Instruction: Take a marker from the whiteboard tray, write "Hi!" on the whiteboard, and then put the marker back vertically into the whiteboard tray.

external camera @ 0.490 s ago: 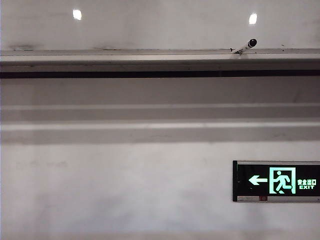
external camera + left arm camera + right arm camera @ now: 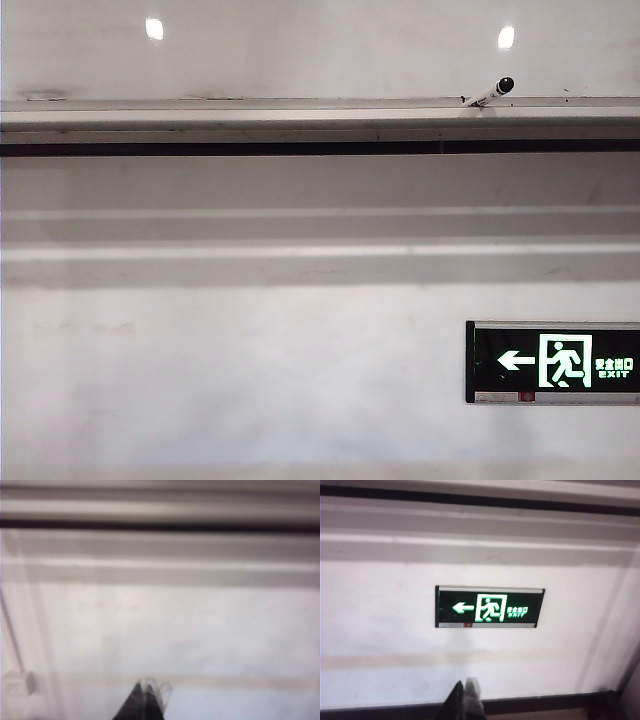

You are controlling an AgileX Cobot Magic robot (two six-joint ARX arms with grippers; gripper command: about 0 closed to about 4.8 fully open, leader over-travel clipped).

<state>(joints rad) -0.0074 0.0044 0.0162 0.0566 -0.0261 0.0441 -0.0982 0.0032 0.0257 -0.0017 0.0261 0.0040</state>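
Nothing has shifted: your marker [image 2: 496,91] rests untouched on the whiteboard tray [image 2: 250,110], upper right; left claw [image 2: 150,689] and right claw [image 2: 465,687] closed, empty, low.

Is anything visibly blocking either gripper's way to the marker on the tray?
Nothing visible. The marker lies alone on the whiteboard tray. The left gripper and right gripper, both shut, face the wall lower down; neither appears in the exterior view.
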